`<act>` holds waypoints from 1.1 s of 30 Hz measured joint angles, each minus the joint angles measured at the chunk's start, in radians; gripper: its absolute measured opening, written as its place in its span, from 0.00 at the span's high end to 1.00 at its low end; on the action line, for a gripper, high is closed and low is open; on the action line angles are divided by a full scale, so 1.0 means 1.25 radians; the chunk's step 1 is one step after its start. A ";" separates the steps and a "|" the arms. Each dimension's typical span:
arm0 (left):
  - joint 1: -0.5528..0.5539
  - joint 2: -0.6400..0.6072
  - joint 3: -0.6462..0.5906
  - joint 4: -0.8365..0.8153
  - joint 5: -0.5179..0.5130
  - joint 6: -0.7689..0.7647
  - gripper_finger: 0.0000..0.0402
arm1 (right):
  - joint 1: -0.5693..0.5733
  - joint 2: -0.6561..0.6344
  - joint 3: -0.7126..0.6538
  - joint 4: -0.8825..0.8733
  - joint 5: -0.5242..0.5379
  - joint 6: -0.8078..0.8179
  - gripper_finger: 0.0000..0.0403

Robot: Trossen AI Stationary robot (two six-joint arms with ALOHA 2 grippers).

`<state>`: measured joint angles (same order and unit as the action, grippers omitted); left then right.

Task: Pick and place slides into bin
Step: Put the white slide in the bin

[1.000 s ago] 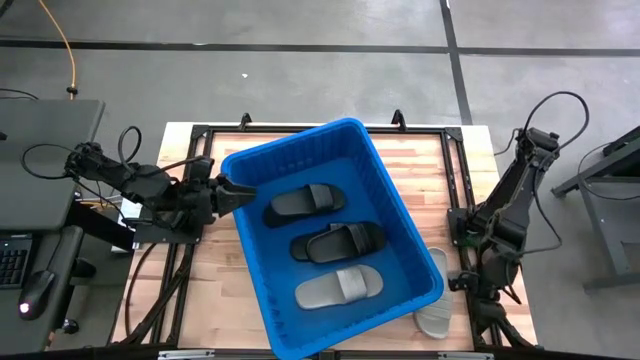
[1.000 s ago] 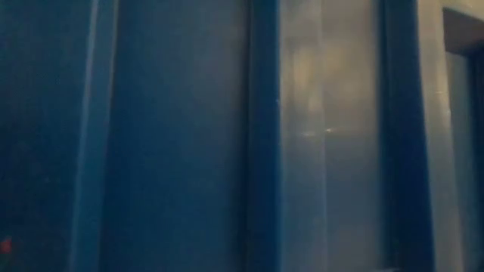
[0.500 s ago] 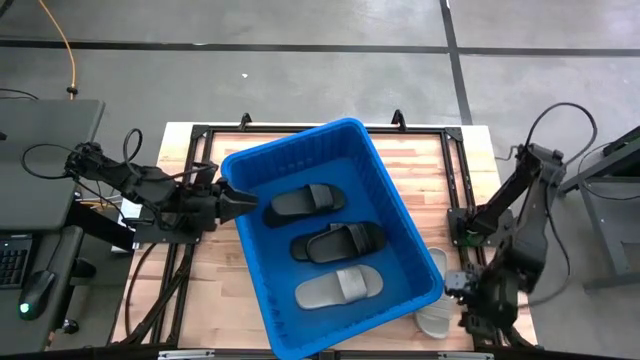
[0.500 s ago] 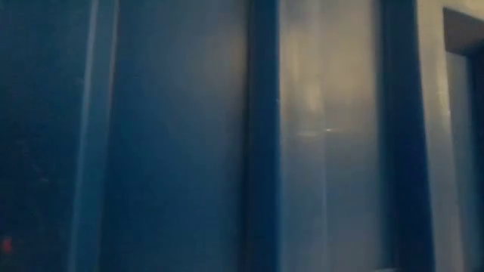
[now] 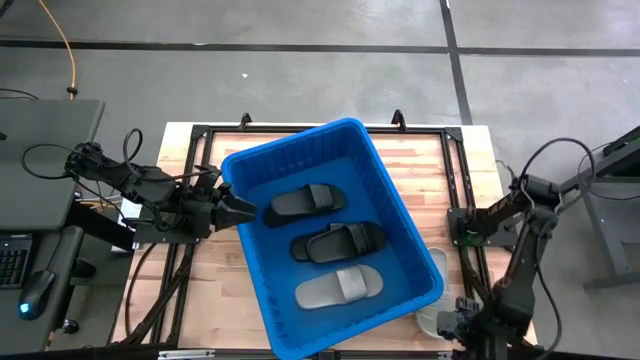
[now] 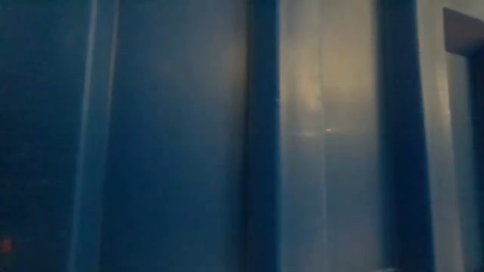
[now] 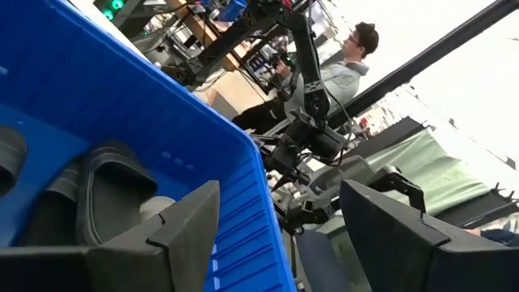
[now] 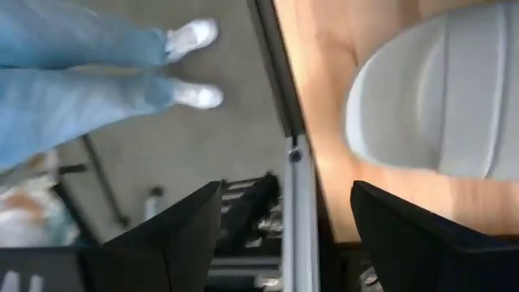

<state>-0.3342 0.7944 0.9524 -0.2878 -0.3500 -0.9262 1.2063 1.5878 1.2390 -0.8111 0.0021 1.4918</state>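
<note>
high view, one moment: blue bin (image 5: 262, 318) set askew on the wooden table (image 5: 430, 165), holding four slides, three black (image 5: 306, 202) (image 5: 340, 241) and one pale grey (image 5: 339, 288); a fifth, pale grey slide (image 5: 434, 312) lies on the table just outside the bin's near right corner, partly hidden by the rim; right gripper (image 5: 462, 322) low at the table's front edge, just beside that slide, fingers (image 8: 174, 235) apart and holding nothing; left gripper (image 5: 243, 210) at the bin's left rim, fingers (image 7: 180, 231) apart, empty, waiting; low view filled by the bin's wall. judged handling: the slide looks light, of soft springy foam, not fragile, with a matt surface that should give good friction; the broad strap or the sole's side edge seems the best place to pinch.
</note>
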 joint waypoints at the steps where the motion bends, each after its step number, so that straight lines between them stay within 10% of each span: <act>1: 0.000 0.000 0.000 0.000 0.001 0.002 0.39 | 0.009 0.012 0.010 -0.012 0.019 -0.004 0.35; 33: 0.000 0.000 0.000 -0.023 0.042 0.068 0.39 | -0.027 0.165 0.060 -0.140 0.115 -0.017 0.35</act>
<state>-0.3344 0.7940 0.9524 -0.3168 -0.2975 -0.8417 1.1720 1.7939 1.3144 -0.9858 0.1455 1.4705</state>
